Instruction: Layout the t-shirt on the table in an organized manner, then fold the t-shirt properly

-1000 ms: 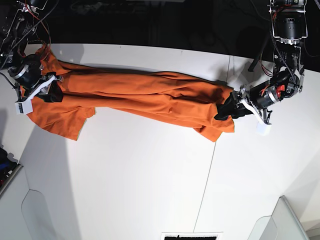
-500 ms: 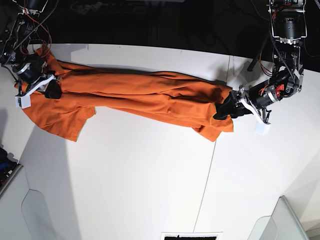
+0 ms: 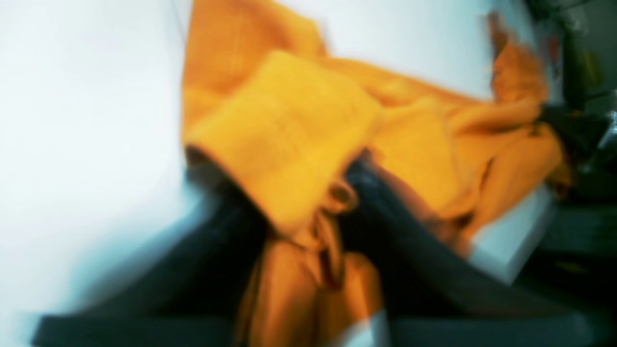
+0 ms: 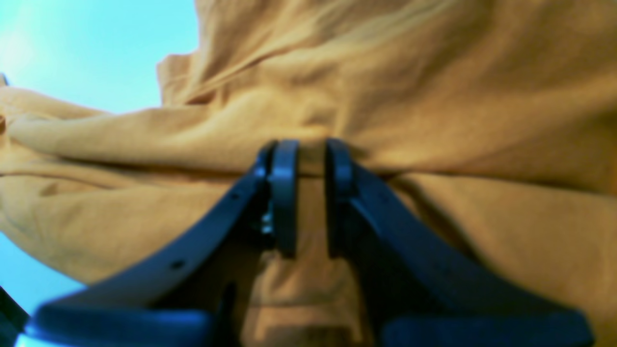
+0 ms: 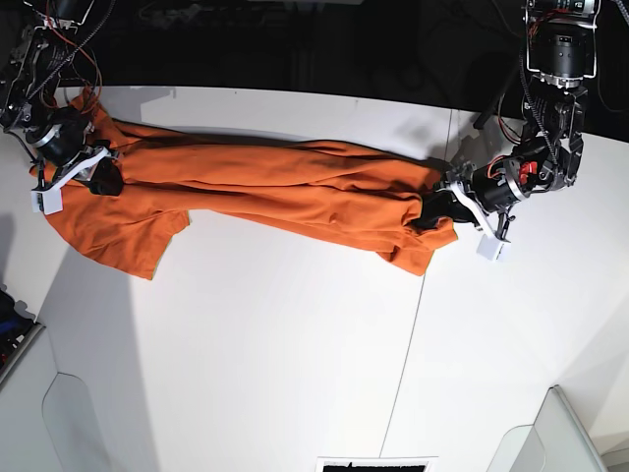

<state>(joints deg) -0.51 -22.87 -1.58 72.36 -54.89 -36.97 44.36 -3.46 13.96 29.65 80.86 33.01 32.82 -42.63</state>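
Currently my 2 grippers, left (image 5: 432,209) and right (image 5: 102,181), are at opposite ends of the shirt (image 5: 285,192); it is handling as soft, light, bunching fabric.

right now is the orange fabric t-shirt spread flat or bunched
Bunched: the orange fabric t-shirt is a long wrinkled band across the white table.
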